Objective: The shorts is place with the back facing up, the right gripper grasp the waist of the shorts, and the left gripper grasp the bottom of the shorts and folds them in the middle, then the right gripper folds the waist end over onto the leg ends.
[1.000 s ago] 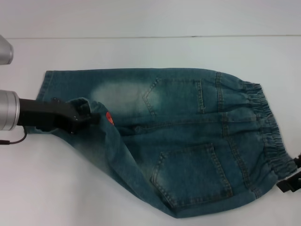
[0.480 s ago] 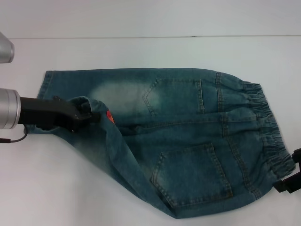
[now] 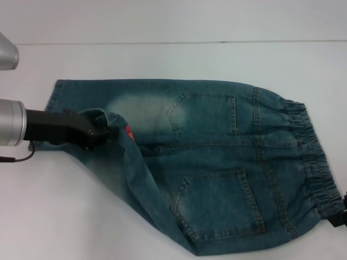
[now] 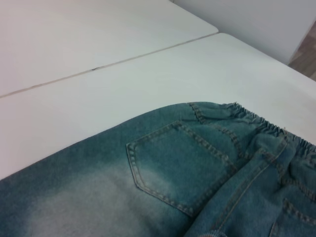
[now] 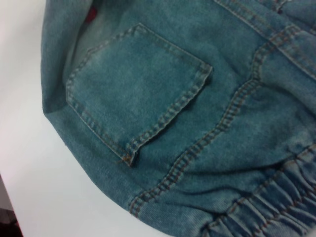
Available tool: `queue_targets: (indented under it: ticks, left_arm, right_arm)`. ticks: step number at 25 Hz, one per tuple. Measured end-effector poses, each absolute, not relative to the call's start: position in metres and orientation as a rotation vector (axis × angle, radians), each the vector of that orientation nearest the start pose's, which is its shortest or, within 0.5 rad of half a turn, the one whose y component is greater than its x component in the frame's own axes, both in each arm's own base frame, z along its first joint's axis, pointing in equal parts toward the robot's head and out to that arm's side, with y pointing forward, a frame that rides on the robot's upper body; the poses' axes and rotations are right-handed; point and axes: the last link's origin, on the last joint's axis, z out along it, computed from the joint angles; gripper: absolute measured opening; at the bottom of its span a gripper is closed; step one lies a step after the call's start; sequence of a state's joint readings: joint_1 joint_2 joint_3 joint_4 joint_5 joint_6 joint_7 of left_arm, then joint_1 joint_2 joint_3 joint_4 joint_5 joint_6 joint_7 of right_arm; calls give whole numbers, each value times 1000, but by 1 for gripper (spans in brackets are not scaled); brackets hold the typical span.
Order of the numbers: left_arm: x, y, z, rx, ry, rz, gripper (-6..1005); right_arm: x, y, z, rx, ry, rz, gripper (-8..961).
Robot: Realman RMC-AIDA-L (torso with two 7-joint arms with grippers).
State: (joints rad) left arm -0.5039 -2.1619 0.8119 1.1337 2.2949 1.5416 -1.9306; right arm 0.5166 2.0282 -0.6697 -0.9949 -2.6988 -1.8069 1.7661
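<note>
L end effector (image 3: 108, 131) pinching shorts (image 3: 217, 173) hem (near leg).

white table (image 3: 227, 59); denim shorts (image 3: 217, 168) spread flat on it

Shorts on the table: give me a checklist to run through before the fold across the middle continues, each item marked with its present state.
1. Back faces up: ok. Both patch pockets of the shorts show in the head view.
2. Left claw holds the leg hem: ok. Denim is bunched and lifted at its tip.
3. Right claw holds the ruffled waistband: cannot tell. Only a dark edge shows at the frame border beside the band.
4. Near leg is carried over: not ok yet. Its corner is raised, and the far leg lies flat.
5. Table beyond the shorts leaves room: ok.
</note>
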Motion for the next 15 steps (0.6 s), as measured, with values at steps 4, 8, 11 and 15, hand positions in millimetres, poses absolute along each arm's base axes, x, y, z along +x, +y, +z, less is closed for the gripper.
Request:
queue_targets:
  ticks: [4, 8, 11, 15]
  left_arm:
    - [-239, 343, 19, -2677, -911, -267, 67]
    - [-239, 343, 19, -2671, -917, -283, 67]
    - [-241, 344, 18, -2654, -932, -302, 67]
    - [-247, 347, 21, -2604, -964, -331, 67]
  right_arm:
    - [324, 290, 65, -2827, 1050, -275, 449]
    - [327, 287, 65, -2824, 1009, -219, 295]
    - [326, 287, 64, -2825, 960, -126, 172]
    - [323, 283, 57, -2832, 890, -8, 47]
